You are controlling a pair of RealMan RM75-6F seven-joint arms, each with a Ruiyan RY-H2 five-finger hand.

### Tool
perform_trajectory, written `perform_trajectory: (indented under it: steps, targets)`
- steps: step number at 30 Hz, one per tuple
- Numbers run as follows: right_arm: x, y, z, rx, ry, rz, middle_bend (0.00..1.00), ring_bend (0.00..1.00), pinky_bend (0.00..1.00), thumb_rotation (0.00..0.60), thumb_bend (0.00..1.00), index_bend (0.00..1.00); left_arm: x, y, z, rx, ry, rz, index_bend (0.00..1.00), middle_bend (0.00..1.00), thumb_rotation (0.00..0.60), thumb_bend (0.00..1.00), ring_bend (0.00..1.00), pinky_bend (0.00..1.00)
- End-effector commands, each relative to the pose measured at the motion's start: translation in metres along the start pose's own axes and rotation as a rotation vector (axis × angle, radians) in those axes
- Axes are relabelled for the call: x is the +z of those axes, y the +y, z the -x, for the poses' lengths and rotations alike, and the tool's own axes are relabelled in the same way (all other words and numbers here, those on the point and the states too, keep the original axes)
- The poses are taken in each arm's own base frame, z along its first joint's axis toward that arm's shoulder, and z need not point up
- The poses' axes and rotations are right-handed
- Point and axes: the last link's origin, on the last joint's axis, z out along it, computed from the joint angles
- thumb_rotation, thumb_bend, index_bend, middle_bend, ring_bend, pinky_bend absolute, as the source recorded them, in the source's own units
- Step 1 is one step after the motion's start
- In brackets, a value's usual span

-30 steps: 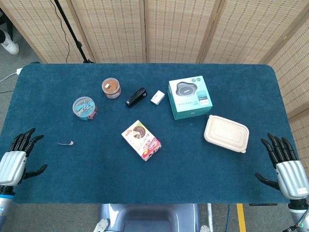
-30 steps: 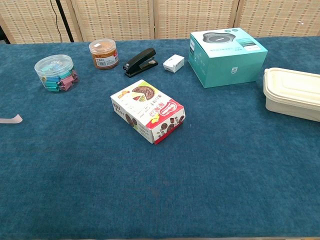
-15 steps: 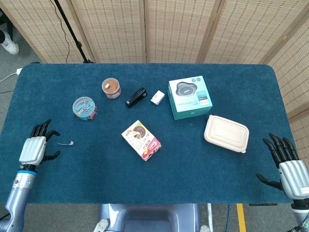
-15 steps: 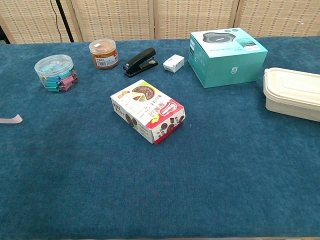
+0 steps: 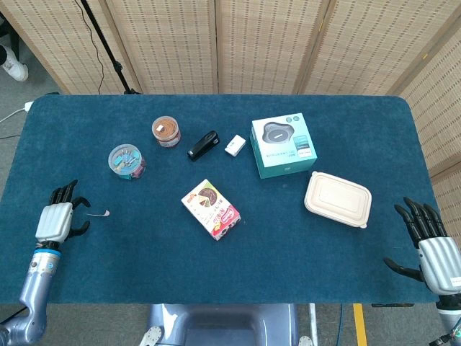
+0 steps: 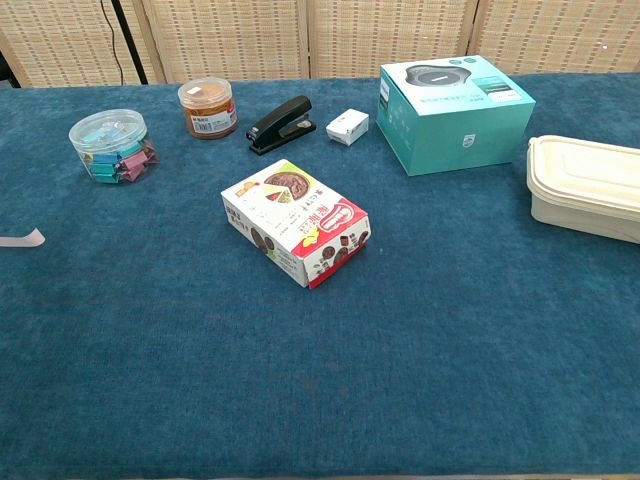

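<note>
My left hand (image 5: 57, 216) hovers over the table's left side with its fingers apart, holding nothing; a small pale paper scrap (image 5: 99, 213) (image 6: 22, 238) lies just to its right. My right hand (image 5: 430, 246) is off the table's right front corner, fingers spread and empty, nearest to the beige lidded container (image 5: 337, 199) (image 6: 585, 187). Neither hand shows in the chest view. A snack box (image 5: 210, 209) (image 6: 294, 235) with red ends lies near the table's middle.
On the blue cloth table (image 5: 144, 259) stand a clear tub of coloured clips (image 5: 126, 161) (image 6: 109, 144), a brown-filled jar (image 5: 166, 132) (image 6: 207, 107), a black stapler (image 5: 203, 145) (image 6: 281, 124), a small white box (image 5: 235, 145) (image 6: 347, 126) and a teal product box (image 5: 283, 144) (image 6: 453, 99). Folding screens stand behind.
My left hand has moved forward and to the right over the table, ending close to the paper scrap. My right hand has stayed almost still.
</note>
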Motion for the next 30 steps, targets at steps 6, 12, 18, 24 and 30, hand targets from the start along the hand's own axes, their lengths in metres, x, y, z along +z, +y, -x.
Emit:
perform_trajectory:
  steps: [6, 12, 18, 24, 30]
  targets:
    - [0.0, 0.0, 0.0, 0.007, -0.005, -0.004, 0.0, 0.0, 0.0, 0.6, 0.0, 0.0, 0.011, 0.004, 0.006, 0.018, 0.0, -0.007, 0.45, 0.0, 0.6, 0.32, 0.0, 0.0]
    - [0.0, 0.0, -0.001, 0.014, -0.003, -0.005, 0.0, 0.0, 0.0, 0.6, 0.0, 0.0, 0.015, 0.004, 0.017, 0.055, -0.029, -0.025, 0.47, 0.0, 0.6, 0.33, 0.0, 0.0]
    - [0.0, 0.001, -0.002, 0.022, -0.003, -0.005, 0.0, 0.0, 0.0, 0.6, 0.0, 0.0, 0.018, 0.002, 0.019, 0.07, -0.031, -0.04, 0.48, 0.0, 0.6, 0.34, 0.0, 0.0]
    - [-0.001, 0.002, -0.003, 0.026, -0.004, -0.006, 0.0, 0.0, 0.0, 0.6, 0.0, 0.0, 0.02, 0.005, 0.02, 0.069, -0.034, -0.036, 0.48, 0.0, 0.6, 0.37, 0.0, 0.0]
    - [0.0, 0.002, -0.003, 0.028, -0.006, -0.005, 0.0, 0.0, 0.0, 0.6, 0.0, 0.0, 0.021, 0.007, 0.024, 0.077, -0.056, -0.039, 0.49, 0.0, 0.6, 0.39, 0.0, 0.0]
